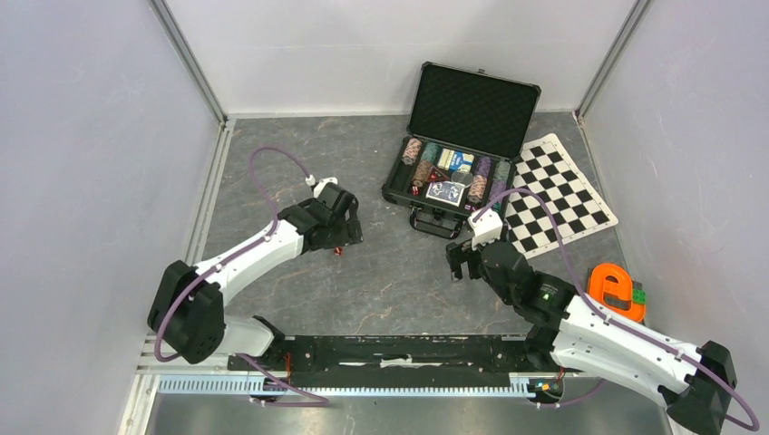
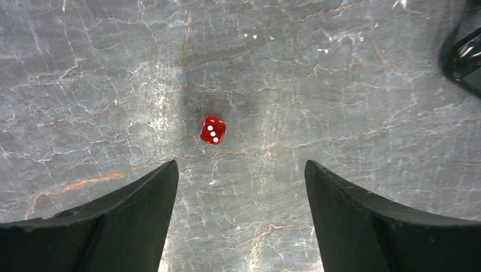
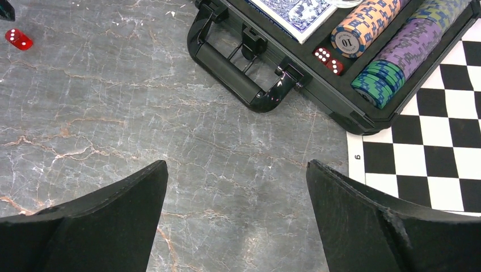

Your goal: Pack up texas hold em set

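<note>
The black case (image 1: 472, 109) of the texas hold em set stands open at the back, its lid up, with rows of striped chips (image 1: 415, 152) and a blue card deck (image 1: 446, 192) inside. In the right wrist view I see its handle (image 3: 235, 73), chips (image 3: 363, 28) and a red die (image 3: 329, 59) in a compartment. A single red die (image 2: 212, 130) lies loose on the table (image 2: 85, 85), just beyond my open left gripper (image 2: 241, 170), apart from both fingers. The same die (image 1: 339, 250) shows by the left gripper (image 1: 349, 237) from above. My right gripper (image 1: 461, 265) is open and empty, near the case's front.
A black-and-white checkered mat (image 1: 558, 195) lies right of the case, partly under it. An orange ring-shaped object (image 1: 615, 290) sits by the right arm. Grey walls close in both sides and the back.
</note>
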{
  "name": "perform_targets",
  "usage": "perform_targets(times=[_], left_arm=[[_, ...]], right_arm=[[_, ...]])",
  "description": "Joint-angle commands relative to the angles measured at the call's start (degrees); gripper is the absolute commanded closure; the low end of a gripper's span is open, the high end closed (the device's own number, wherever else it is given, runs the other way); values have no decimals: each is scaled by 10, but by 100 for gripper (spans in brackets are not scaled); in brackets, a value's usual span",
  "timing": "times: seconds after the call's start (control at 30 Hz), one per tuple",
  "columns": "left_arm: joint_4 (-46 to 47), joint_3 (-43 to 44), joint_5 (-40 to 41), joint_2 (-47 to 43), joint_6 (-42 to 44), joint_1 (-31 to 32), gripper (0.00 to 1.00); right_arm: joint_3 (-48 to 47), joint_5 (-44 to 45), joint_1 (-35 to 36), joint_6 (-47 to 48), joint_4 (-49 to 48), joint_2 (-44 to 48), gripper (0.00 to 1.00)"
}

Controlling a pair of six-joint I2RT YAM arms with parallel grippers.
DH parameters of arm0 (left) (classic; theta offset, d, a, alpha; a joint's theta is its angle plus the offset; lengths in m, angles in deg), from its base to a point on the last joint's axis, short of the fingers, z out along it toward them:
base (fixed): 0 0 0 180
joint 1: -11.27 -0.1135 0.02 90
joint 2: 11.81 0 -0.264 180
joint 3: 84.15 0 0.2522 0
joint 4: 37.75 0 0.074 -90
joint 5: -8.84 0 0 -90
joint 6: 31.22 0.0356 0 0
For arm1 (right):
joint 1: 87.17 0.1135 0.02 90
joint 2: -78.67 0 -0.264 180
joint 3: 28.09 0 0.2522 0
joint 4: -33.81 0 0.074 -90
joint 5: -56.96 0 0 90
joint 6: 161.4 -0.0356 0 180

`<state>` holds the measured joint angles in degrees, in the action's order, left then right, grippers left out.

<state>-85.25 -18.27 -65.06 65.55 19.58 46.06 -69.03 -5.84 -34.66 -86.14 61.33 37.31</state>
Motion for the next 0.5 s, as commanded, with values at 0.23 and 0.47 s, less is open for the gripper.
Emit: perform_targets(times=[0.23,0.47], left_arm=[[-13,20,15,95,-47,0,22],[15,20,36,141,-54,-8,33]], right_arm=[[15,5,2,-12,-26,18,2],[20,9,2,-15,-25,30,2]])
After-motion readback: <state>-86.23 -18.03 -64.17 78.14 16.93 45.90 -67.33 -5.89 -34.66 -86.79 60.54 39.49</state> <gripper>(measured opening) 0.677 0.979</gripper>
